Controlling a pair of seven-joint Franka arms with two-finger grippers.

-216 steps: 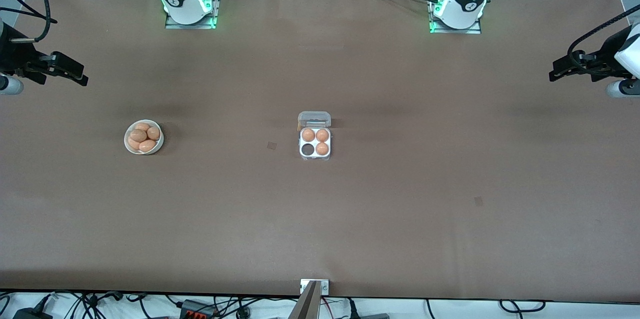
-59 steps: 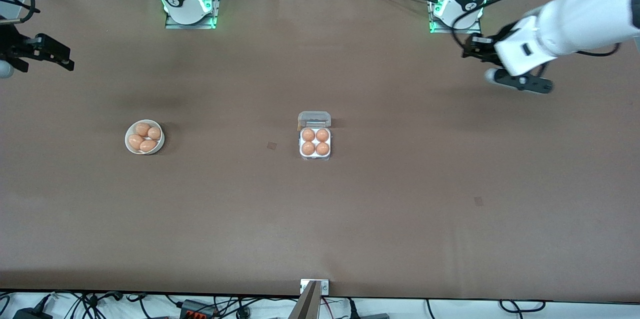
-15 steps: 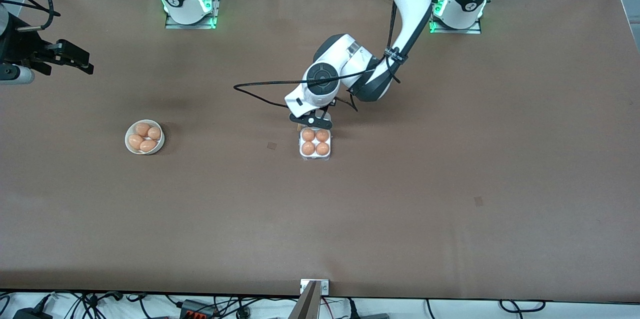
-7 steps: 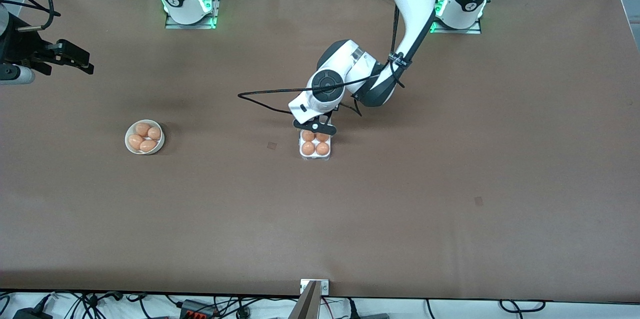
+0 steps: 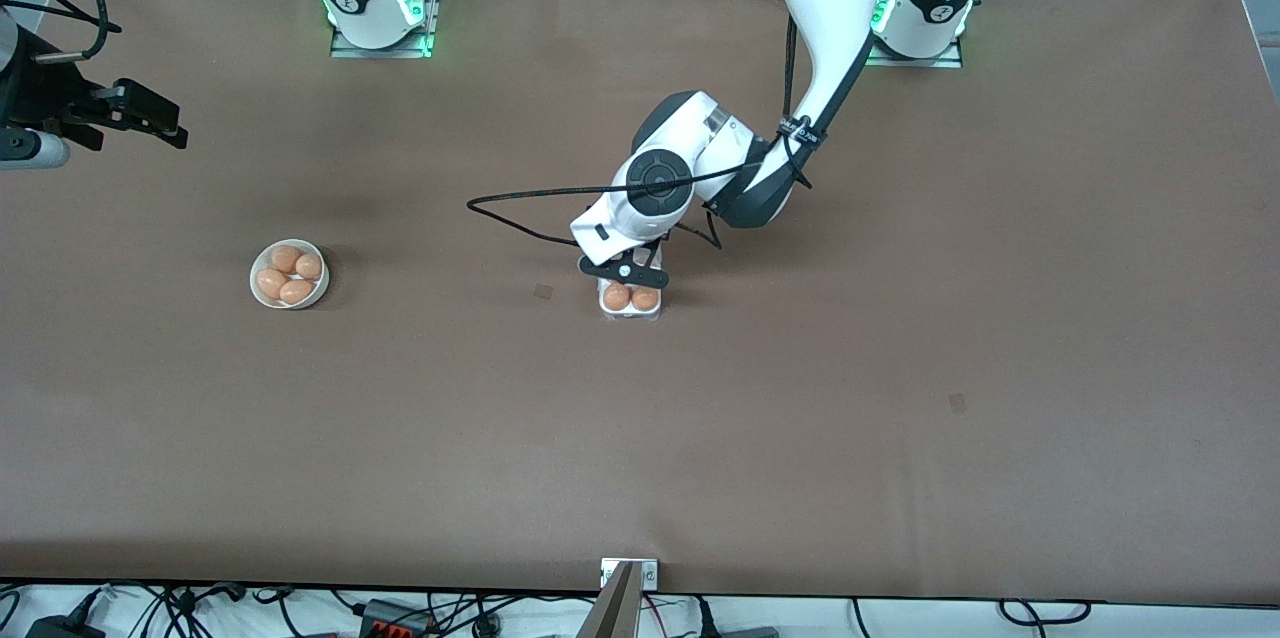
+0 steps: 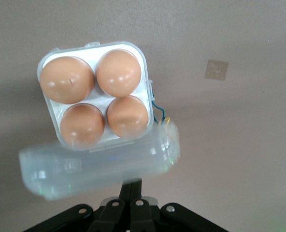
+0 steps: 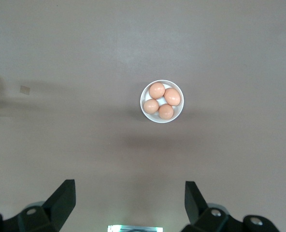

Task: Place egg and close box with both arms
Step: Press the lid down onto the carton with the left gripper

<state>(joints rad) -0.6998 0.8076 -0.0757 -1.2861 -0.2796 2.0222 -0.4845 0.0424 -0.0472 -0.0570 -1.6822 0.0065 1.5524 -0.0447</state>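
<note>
Brown tabletop [image 5: 900, 368], mid-span: clear-plastic four-cell egg box [image 6: 92, 104], all cells filled with orange-brown eggs [image 6: 67, 79].

Left gripper [image 5: 622, 270], fingers together, pushes the hinged transparent lid [image 6: 99, 166], half swung over the eggs. Lid looks thin, springy, probably slippery; press its free edge, not the fragile eggs. Right gripper [image 7: 128, 195] waits with fingers apart off to the side of the round white bowl [image 7: 162, 101].

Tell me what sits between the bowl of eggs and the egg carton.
Nothing: in the front view only bare table separates the bowl from the carton.
</note>
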